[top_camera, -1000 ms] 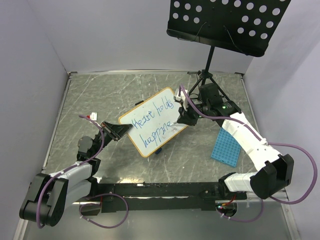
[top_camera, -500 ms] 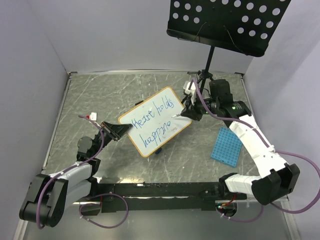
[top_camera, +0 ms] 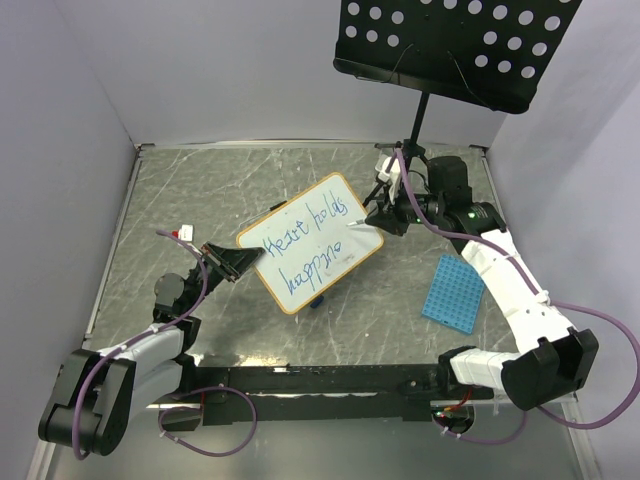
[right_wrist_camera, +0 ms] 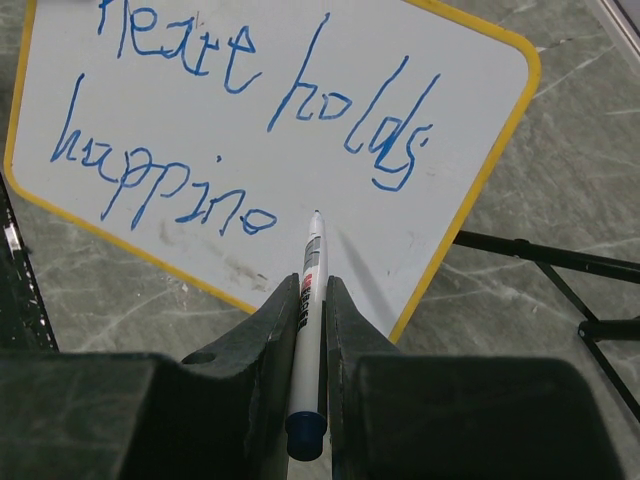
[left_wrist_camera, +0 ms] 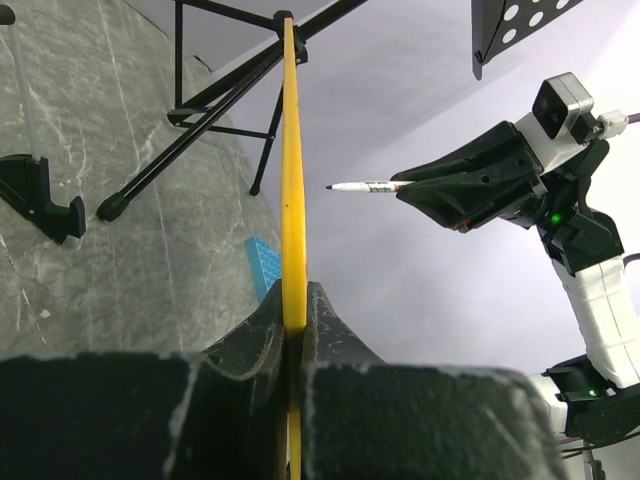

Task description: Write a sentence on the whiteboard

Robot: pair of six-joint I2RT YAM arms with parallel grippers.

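Note:
The whiteboard (top_camera: 308, 243) with a yellow-orange frame is held tilted above the table. It carries the sentence (top_camera: 306, 245) in blue marker, also clear in the right wrist view (right_wrist_camera: 240, 120). My left gripper (top_camera: 238, 264) is shut on the board's left edge, seen edge-on in the left wrist view (left_wrist_camera: 293, 230). My right gripper (top_camera: 385, 217) is shut on a white marker (right_wrist_camera: 308, 300) with a blue end. Its tip points at the board's right part, a short way off the surface. The marker also shows in the left wrist view (left_wrist_camera: 365, 186).
A blue square grid tray (top_camera: 455, 292) lies on the table at the right. A black perforated music stand (top_camera: 455, 45) stands at the back, its tripod legs (top_camera: 405, 160) just behind my right gripper. Grey walls close in the table.
My right gripper with the marker has pulled up and back to the right, away from the board's lower right. The board and left gripper have not moved.

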